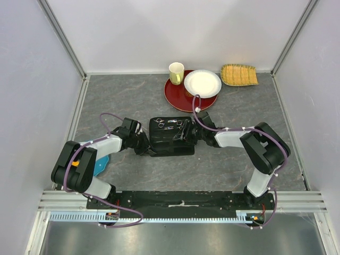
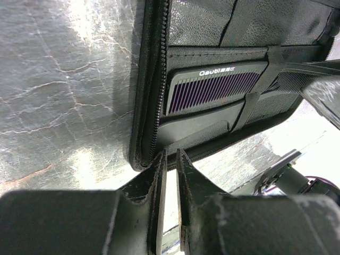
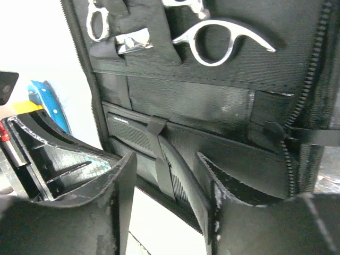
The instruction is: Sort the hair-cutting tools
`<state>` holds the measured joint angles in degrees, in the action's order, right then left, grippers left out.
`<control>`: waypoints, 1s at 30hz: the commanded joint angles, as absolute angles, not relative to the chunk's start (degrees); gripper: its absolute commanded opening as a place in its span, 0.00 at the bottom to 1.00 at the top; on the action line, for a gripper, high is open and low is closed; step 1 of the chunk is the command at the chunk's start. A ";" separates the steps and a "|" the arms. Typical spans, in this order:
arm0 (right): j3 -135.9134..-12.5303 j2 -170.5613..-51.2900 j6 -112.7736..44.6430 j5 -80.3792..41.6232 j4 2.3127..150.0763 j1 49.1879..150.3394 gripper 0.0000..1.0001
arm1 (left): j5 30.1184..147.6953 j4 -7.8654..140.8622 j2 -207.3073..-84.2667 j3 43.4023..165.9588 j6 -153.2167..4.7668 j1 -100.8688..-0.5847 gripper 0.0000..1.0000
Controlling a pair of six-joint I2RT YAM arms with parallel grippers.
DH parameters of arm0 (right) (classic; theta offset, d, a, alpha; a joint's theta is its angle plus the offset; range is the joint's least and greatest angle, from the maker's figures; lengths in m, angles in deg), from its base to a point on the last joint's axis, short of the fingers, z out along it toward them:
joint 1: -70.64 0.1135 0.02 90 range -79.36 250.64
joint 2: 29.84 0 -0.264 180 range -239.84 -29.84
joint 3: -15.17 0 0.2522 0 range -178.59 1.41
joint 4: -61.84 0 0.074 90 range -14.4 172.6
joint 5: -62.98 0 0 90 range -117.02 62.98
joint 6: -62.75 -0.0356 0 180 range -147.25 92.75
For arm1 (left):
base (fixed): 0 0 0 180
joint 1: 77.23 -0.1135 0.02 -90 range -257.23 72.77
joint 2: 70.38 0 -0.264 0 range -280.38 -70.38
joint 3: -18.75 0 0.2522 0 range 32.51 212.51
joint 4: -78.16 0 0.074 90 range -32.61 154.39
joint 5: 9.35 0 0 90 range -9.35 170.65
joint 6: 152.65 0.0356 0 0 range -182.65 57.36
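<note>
The black case (image 1: 167, 139) lies open in the middle of the table (image 1: 122, 101), and all the hair-cutting tools are inside it. The right end effector (image 3: 167, 159) is about half open, with the long comb (image 3: 183, 196) between its fingers but not touched. This comb lies tilted under a strap, and its near end sticks out past the case edge. I judge that the step in hand is to seat this comb. The fingers should close on its spine, not on the teeth, and slide it along its own length under the strap.

The left end effector (image 2: 170, 156) is almost pressed together at the zipper rim of the case. I cannot tell if the rim is really pinched. A firm hold there would help, because the case may slide.

The thicker comb (image 2: 212, 89) sits in its pocket. The scissors (image 3: 215, 40) and the second scissors (image 3: 98, 22) are tucked in the far half, well apart from the work.

White walls (image 1: 159, 32) close the room on three sides. The table is grey, stone-patterned and glossy, so probably slippery. At the back stand a red tray (image 1: 178, 98), a white plate (image 1: 202, 83), a woven basket (image 1: 239, 75) and a yellow cup (image 1: 176, 73).
</note>
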<state>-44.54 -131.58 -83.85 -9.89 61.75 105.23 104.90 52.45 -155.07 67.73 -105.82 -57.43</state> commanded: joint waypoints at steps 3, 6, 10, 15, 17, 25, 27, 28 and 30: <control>-44.38 -127.76 -79.64 -20.60 78.40 105.70 0.65 | 103.50 50.16 -153.26 68.28 -103.95 -57.28 0.20; -45.69 -127.32 -78.50 -22.18 82.44 105.53 0.68 | 103.58 50.07 -153.09 68.63 -104.04 -57.28 0.20; -45.70 -125.57 -77.53 -22.89 85.87 105.44 0.69 | 103.32 49.89 -153.44 69.16 -104.04 -57.27 0.20; -46.05 -122.22 -76.21 -25.70 89.48 104.56 0.66 | 102.80 49.10 -152.56 69.42 -104.13 -57.28 0.20; -46.83 -120.03 -74.90 -26.66 91.33 103.95 0.63 | 102.62 48.66 -151.77 69.77 -104.13 -57.28 0.21; -50.79 -113.78 -68.39 -31.59 96.33 103.77 0.62 | 101.39 47.17 -144.40 71.18 -102.99 -57.28 0.33; -51.41 -114.13 -67.34 -32.38 97.04 103.68 0.62 | 99.56 46.64 -142.90 71.89 -102.64 -57.28 0.34; -51.41 -114.65 -67.24 -32.73 97.31 103.42 0.62 | 98.76 46.21 -141.59 71.97 -102.64 -57.28 0.35; -51.50 -115.10 -67.07 -33.08 97.48 102.98 0.61 | 95.52 44.71 -140.35 72.06 -103.07 -57.36 0.36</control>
<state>-49.57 -114.88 -69.93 -29.98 94.71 103.67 101.55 47.09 -143.94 69.81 -104.86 -57.43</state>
